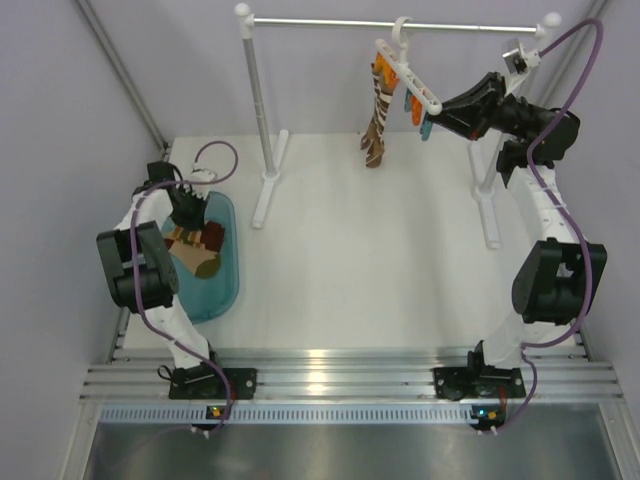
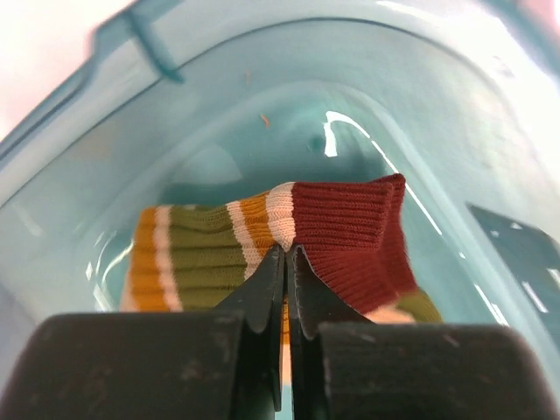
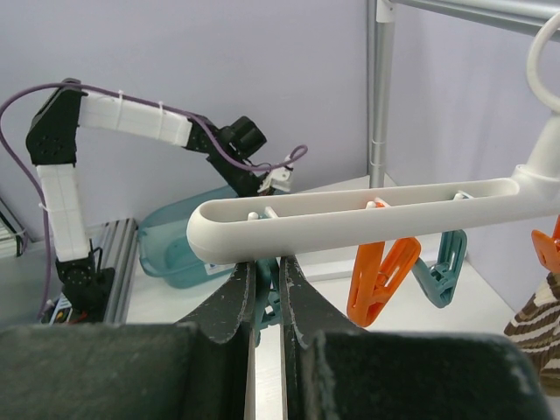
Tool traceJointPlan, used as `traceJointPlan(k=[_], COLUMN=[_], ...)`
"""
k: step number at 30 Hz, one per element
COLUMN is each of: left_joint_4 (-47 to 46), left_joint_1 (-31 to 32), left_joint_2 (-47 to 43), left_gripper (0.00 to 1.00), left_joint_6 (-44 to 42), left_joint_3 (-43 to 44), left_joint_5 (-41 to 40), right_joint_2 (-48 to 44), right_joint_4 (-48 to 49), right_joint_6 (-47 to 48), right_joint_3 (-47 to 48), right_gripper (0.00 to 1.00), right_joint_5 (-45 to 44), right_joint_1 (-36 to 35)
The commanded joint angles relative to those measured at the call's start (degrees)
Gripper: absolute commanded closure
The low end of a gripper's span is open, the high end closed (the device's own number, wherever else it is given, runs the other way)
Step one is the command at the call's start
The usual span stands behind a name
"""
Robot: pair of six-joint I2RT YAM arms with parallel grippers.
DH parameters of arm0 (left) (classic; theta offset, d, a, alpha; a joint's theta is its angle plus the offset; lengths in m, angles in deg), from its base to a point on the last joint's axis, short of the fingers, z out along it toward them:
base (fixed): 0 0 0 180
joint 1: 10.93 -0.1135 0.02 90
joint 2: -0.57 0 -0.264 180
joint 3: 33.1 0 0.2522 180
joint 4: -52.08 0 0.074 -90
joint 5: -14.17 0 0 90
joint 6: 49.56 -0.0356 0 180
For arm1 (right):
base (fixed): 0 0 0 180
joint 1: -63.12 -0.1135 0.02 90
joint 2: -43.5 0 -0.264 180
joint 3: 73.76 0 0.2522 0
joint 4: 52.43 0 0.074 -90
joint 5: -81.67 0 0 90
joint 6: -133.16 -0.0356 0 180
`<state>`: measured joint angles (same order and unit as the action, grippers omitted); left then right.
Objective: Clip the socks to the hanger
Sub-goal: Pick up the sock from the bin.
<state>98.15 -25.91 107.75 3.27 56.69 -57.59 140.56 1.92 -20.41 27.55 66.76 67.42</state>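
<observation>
My left gripper [image 2: 288,254] is down in the teal tub [image 2: 420,131], shut on a tan sock with olive, orange and maroon bands [image 2: 262,245]. From above, the left gripper [image 1: 186,208] sits over the socks [image 1: 195,248] in the tub. The white hanger [image 1: 408,78] hangs by its hook from the rail, one brown and white sock [image 1: 377,128] clipped to it. My right gripper [image 3: 267,276] is shut on a blue clip [image 3: 269,297] at the end of the hanger bar [image 3: 367,219]. An orange clip [image 3: 378,276] and another blue clip [image 3: 440,271] dangle beside it.
The metal rail [image 1: 400,24] on white posts [image 1: 262,120] spans the back of the table. The right post's foot [image 1: 488,215] lies near my right arm. Grey walls close both sides; an aluminium base rail [image 1: 340,375] runs along the front.
</observation>
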Motion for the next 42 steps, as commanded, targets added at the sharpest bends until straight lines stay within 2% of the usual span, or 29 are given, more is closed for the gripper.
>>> traceJointPlan(k=[1,7,12,17,22,27,30,32,37,42], left_joint_4=[7.9,11.3,13.9,16.6,13.6,6.8,6.4,8.5,17.9,14.6], left_joint_1=[-1.3,-2.5,-2.7,-3.7,-5.5,-5.6,-5.6,-5.6,-4.4,-4.2], left_joint_2=[-7.4,-15.8,-20.2,-23.4,-26.2,-31.4,-33.3,-34.0,-33.5,-27.9], left_gripper=[1.00,1.00,1.00,1.00,1.00,1.00,1.00,1.00,1.00,1.00], left_joint_6=[1.9,2.9,3.9,4.7,6.7,3.6,2.6,0.4,-6.2,-9.9], left_joint_3=[5.7,7.8,9.4,12.0,14.6,12.5,12.6,12.1,2.1,-13.0], left_joint_5=[2.3,2.1,-0.7,0.3,-3.1,-7.3,-6.3,-0.6,7.1,7.2], right_joint_2=[-1.3,-2.1,-2.6,-2.6,-2.9,-3.2,-3.1,-3.1,-2.9,-2.5], right_joint_4=[1.5,1.7,1.8,1.8,1.9,2.2,2.3,2.3,2.5,2.3], right_joint_6=[1.6,1.6,1.6,1.5,1.4,1.5,1.4,1.5,1.4,1.5], right_joint_3=[2.1,1.6,1.3,1.6,1.5,0.9,0.8,0.7,0.1,0.2], right_gripper=[1.00,1.00,1.00,1.00,1.00,1.00,1.00,1.00,1.00,1.00], right_joint_5=[-1.5,-1.4,-1.4,-1.4,-1.2,-0.8,-0.8,-0.9,-1.0,-1.0], right_joint_1=[0.5,0.5,0.5,0.5,0.5,0.5,0.5,0.5,0.5,0.5])
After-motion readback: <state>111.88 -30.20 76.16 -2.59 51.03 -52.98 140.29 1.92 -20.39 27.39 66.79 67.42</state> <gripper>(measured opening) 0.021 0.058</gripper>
